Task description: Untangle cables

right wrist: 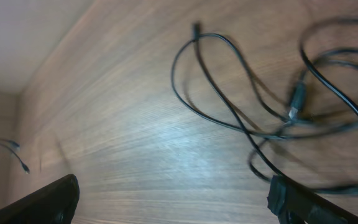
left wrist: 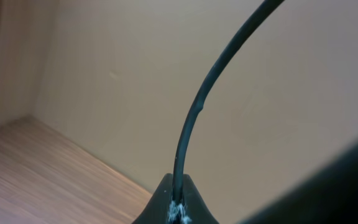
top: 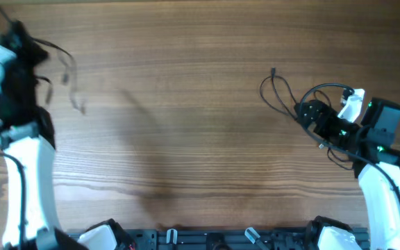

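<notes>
Plainly the two lots of cable are being kept well apart, one at each side of the worktop (top: pixel 186 125). The left claw (left wrist: pixel 178 210) is pressed together on the lifted cable (left wrist: pixel 186 134), which rises from between its tips in a stiff arc. Seen from above, its free ends dangle in the air beside the arm at the far left, clear of the wood. Holding it high and off to the side looks meant to stop that strand dropping back over the others.

The right claw (right wrist: pixel 176 202) has its fingers wide apart with nothing between them, just short of the loose loops (right wrist: pixel 278 132). These lie flat on the wood at the right, with several curves crossing near a small plug. Whether those crossings are a true knot or mere overlaps I cannot tell — the wrist view is blurred there.

As for room, the whole middle of the worktop between the arms is bare, so a strand could probably be drawn leftward without snagging. The left arm sits at the corner of the overhead view, and the wall (left wrist: pixel 278 93) shows beyond the worktop's back edge — I judge little travel is left on that side.
</notes>
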